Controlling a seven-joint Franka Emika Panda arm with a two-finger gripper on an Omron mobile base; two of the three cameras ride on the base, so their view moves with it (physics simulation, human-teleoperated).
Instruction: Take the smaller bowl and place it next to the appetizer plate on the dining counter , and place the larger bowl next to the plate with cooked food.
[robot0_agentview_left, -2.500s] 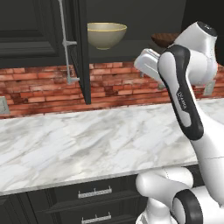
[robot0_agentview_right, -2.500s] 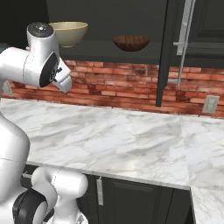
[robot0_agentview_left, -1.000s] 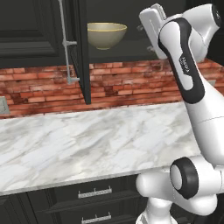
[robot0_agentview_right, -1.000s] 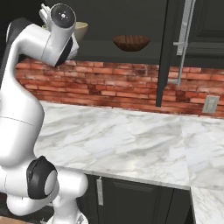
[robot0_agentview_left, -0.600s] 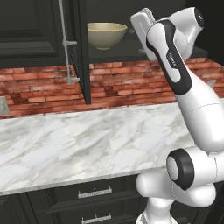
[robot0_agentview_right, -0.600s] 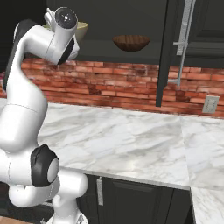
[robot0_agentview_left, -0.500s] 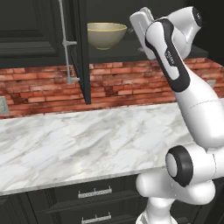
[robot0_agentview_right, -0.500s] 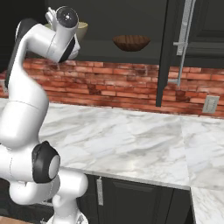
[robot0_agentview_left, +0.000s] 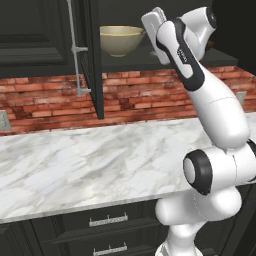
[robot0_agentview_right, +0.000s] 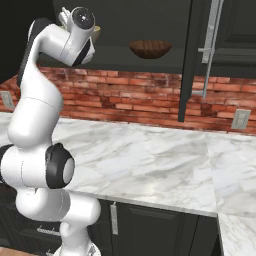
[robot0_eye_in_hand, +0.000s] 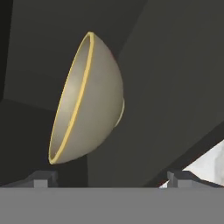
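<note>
**Both bowls still on the cabinet shelf, arm lined up on the beige one**

From where I stand, nothing of the job looks done yet. The wide, deep beige ceramic bowl with the thin yellow rim sits on the shelf of the open dark upper cabinet, above the red brick backsplash. The smaller dark brown wooden bowl with its striped grain rests on the same shelf, well apart from the beige one, and nothing is touching it.

The white arm is raised high, its hand up at shelf level just beside the beige bowl. Seen along the hand, the two-finger gripper has its small dark fingertips spread wide to either side, with the beige bowl ahead of them and nothing between them. It grips nothing. Whether the tips are already level with the bowl's wall I cannot tell.

The white grey-veined marble worktop below the cabinet is in plain sight.

So, by my reckoning, everything remains: close on a bowl, lift it clear of the shelf, carry it to the dining counter, set it by its plate, then come back for the other. The arm seems to be going for the larger bowl first.
</note>
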